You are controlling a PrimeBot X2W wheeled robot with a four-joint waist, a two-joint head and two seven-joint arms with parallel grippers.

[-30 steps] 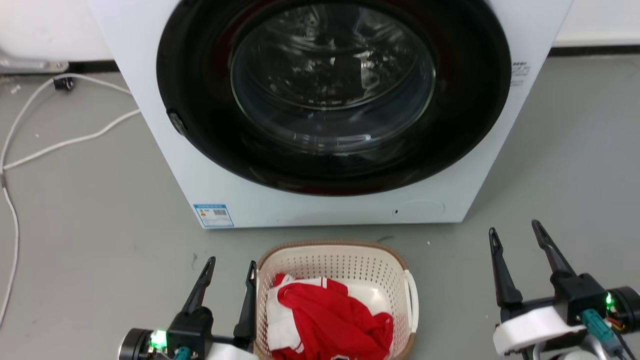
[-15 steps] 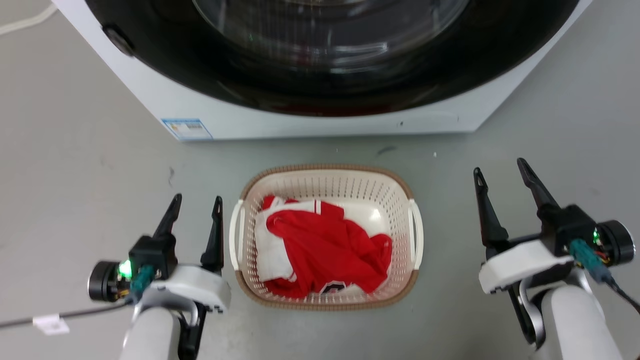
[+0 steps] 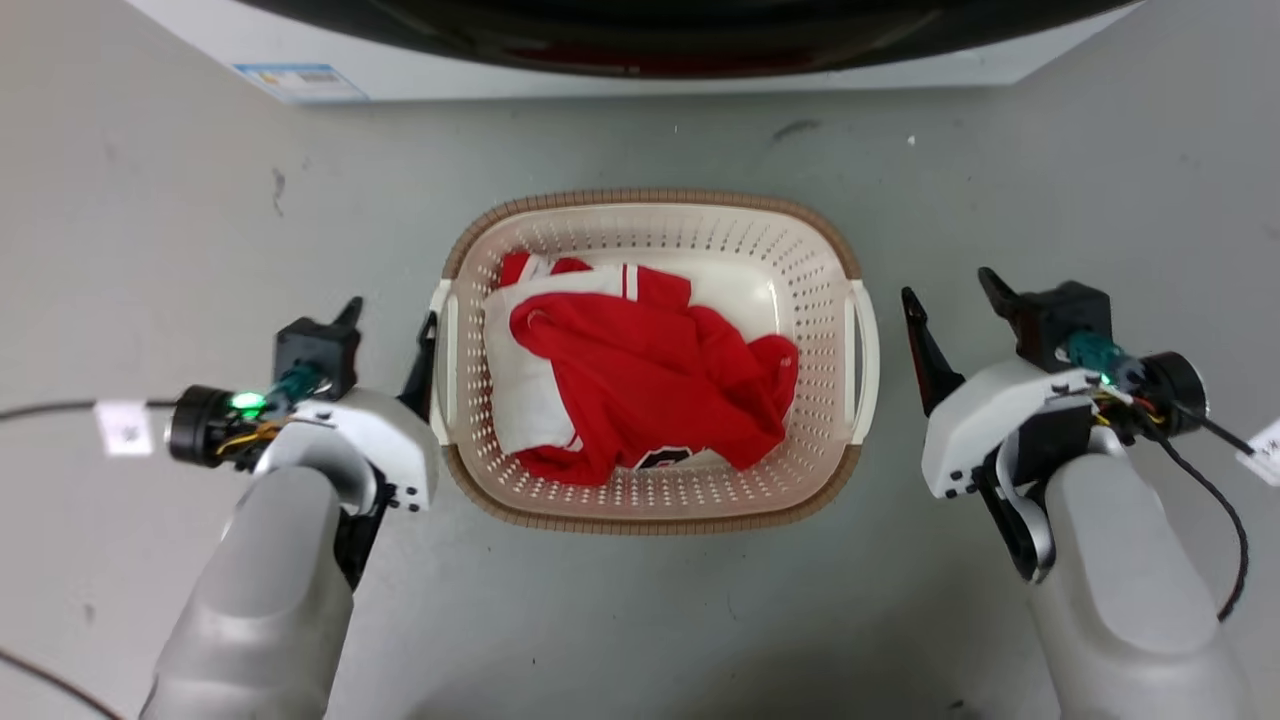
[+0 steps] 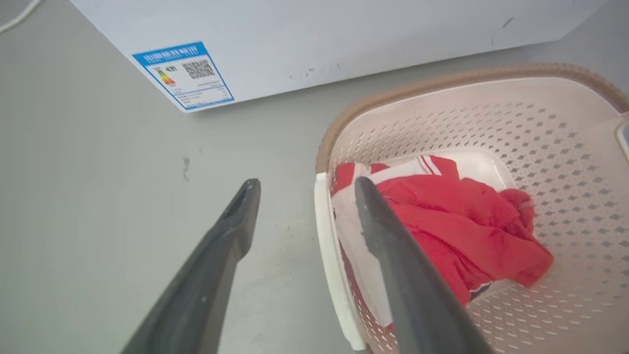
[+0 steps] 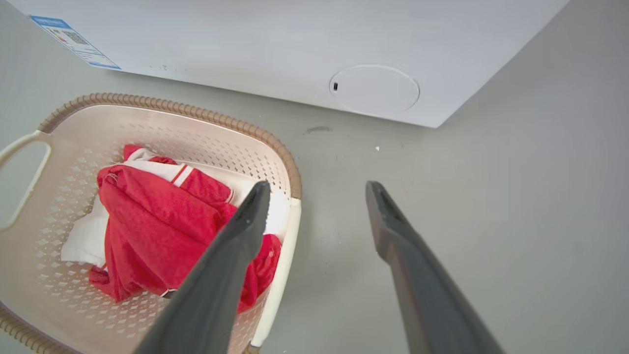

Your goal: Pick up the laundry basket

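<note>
Cream laundry basket (image 3: 650,198) sits between my left jaws and right jaws, both open and empty. If either side misses its white handle (image 3: 868,360), the basket could tip and spill the red shirt (image 3: 650,390).

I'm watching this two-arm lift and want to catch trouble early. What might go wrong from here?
1. The left gripper sits right beside the left handle of the laundry basket, while the right gripper stands farther from the right handle; uneven contact might shove or tilt the basket.
2. In the left wrist view one of the fingers crosses in front of the red garment; reaching inside the rim, it might pinch cloth.
</note>
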